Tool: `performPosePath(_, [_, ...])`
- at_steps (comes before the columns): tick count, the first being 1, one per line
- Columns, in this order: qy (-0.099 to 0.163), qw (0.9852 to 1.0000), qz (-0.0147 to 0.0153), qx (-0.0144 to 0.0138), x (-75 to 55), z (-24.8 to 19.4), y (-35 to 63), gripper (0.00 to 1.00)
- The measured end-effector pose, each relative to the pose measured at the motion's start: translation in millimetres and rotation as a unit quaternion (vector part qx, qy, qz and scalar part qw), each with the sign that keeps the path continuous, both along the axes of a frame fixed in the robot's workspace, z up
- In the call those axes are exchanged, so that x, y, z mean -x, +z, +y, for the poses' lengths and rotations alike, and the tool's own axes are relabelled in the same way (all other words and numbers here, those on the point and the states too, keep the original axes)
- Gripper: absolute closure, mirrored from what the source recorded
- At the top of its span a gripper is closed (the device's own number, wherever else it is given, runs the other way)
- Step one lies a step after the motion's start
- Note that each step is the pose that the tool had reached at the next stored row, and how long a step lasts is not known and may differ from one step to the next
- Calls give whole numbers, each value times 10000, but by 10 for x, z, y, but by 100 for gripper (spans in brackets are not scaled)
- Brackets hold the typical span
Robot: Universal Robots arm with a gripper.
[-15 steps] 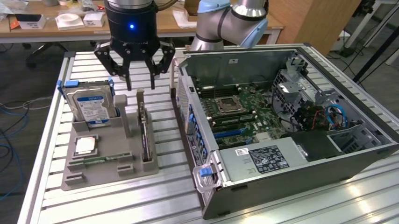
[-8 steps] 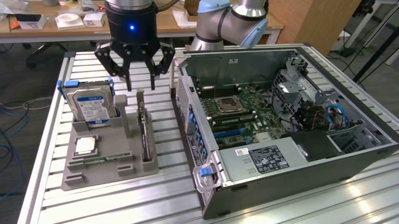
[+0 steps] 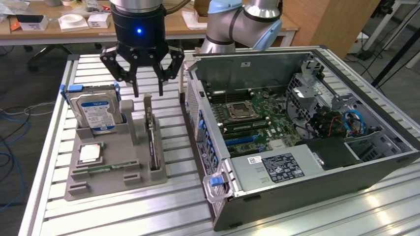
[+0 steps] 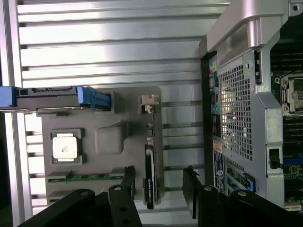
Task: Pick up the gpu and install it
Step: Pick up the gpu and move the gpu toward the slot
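The gpu stands on edge in a slot of the grey holder tray, its silver end bracket toward the far end. My gripper hangs open just above that far end, its black fingertips a little over the card and not touching it. In the wrist view the gpu runs as a thin dark strip with its bracket at one end, and the gripper straddles it with one fingertip close on one side and the other farther off. The open computer case with its green motherboard lies beside the tray.
The same tray holds a silver hard drive with blue rails, a square processor and a narrow memory stick. The case wall rises close to the gpu. The slatted aluminium table ends at the exterior view's left.
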State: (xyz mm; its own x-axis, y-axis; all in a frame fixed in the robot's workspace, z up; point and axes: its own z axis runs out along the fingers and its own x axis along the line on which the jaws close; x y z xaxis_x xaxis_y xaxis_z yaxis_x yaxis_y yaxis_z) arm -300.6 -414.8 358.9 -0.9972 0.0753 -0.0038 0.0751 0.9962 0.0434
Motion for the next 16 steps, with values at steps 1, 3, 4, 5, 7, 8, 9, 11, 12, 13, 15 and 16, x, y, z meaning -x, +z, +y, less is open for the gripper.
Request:
performPosePath(1, [0,10000,0,0,0,0,-2,47])
performPosePath(3, [0,10000,0,0,0,0,-6,47])
performPosePath(4, [0,10000,0,0,0,0,-8,47])
performPosePath(5, [0,10000,0,0,0,0,-10,47])
performPosePath(7, [0,10000,0,0,0,0,-14,47])
performPosePath(8, [0,10000,0,0,0,0,-16,47])
performPosePath(9, [0,10000,0,0,0,0,-18,47])
performPosePath(11, [0,10000,0,0,0,0,-22,47])
performPosePath(12, [0,10000,0,0,0,0,-25,47])
performPosePath(13, [0,10000,0,0,0,0,-27,47])
performPosePath(15, [0,10000,0,0,0,0,-31,47])
performPosePath(16, [0,10000,0,0,0,0,-34,47])
